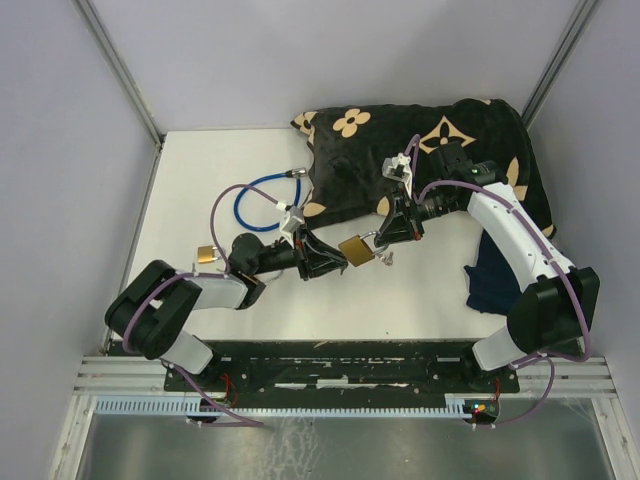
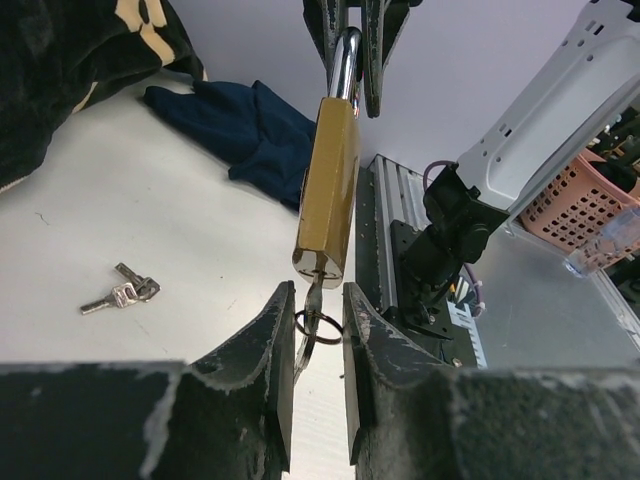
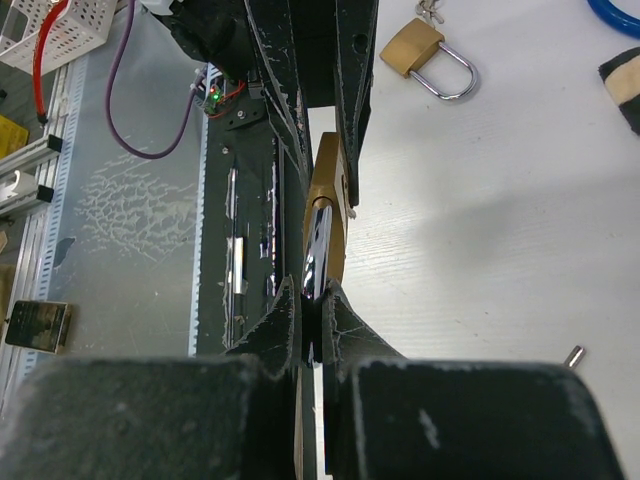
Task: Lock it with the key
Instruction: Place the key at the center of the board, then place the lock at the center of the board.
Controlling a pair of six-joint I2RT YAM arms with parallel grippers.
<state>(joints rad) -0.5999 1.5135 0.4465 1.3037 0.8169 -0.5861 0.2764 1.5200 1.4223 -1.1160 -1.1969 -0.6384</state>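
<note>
Right gripper [image 3: 312, 293] clamped on shackle [image 2: 345, 60] of brass padlock [image 2: 328, 180], holding it off white table [image 1: 190, 170], mid-air between both arms. Key [image 2: 312, 298] sits in keyhole at padlock's far end from shackle, key ring [image 2: 318, 327] attached. Left gripper [image 1: 322, 258] jaws flank key and ring, narrow gap; gripping or not, cannot tell. Spare keys [image 2: 122, 293] lie on table; second padlock [image 3: 427, 55] beside left arm.

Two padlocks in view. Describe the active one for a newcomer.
Find the black patterned cloth at the back. Just before it, a brass padlock hangs between left hand and right hand. Its twin lies loose far left; this one is gripped by its shackle.
</note>
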